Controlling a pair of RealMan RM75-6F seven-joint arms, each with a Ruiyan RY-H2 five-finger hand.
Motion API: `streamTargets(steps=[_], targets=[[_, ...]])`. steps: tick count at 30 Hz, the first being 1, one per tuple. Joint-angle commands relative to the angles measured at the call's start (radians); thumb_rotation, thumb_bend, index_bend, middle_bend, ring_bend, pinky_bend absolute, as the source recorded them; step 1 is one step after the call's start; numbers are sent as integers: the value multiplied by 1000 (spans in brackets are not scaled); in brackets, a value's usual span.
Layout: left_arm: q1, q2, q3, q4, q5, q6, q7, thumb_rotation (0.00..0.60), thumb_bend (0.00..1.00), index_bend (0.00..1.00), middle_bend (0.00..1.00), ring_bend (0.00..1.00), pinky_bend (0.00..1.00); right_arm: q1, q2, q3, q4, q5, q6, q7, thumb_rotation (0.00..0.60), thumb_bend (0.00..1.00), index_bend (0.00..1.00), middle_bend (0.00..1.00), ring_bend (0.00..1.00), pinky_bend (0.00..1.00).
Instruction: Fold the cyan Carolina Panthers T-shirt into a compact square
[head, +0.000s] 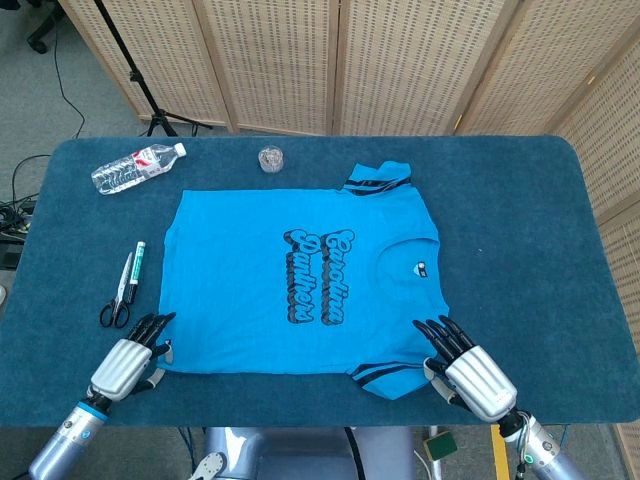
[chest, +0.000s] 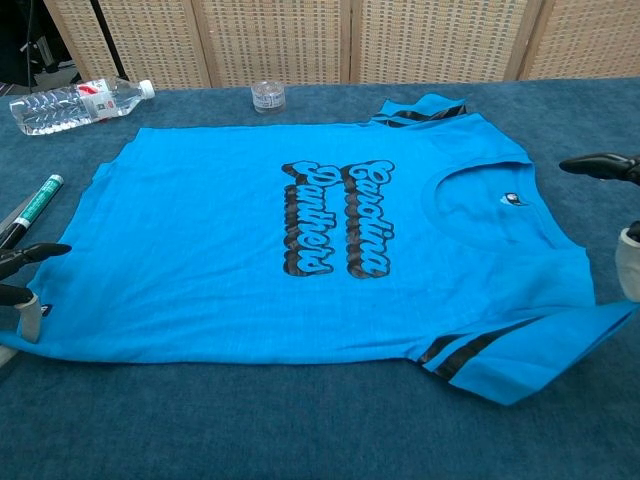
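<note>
Flat cyan T-shirt on table

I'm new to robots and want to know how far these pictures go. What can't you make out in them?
- Right hand: chest view's right edge cuts it; only a dark finger and a pale grey fingertip show.
- Left hand: chest view's left edge crops it; contact with the shirt is unclear.
- Small clear container: too small to tell its contents.
- Bottle label: too small to read.

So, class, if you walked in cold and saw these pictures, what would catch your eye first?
The cyan T-shirt spread flat mid-table, its black lettering running sideways. Next, the left hand and right hand at its near corners, fingers spread. Then a water bottle at the far left.
</note>
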Motion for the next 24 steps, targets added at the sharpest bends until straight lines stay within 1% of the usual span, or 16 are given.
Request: streamTargets(steps=[1,6,11,19,24], targets=[[0,1,1,-1,-1,1,-3,600,485,667,0,0,0,0,0,0,0,0,0,0,600,517,670,0,0,0],[-2,5,5,-5,0,6,-21,600,503,731,0,0,0,0,0,-2,1,-3,-3,1,600,517,670,0,0,0],[-5,20,15,-16,15,20,-22,600,519,751,0,0,0,1,6,-20,7,-22,-3,14,600,517,670,1,0,0],[3,72,45,-55,56,80,-21,600,525,759,0,0,0,0,38,-88,26,-97,18,83,600,517,670,6,0,0],[14,101,63,-71,78,115,-21,600,525,761,0,0,0,-5,50,-119,43,-137,38,107,600,517,670,8,0,0]])
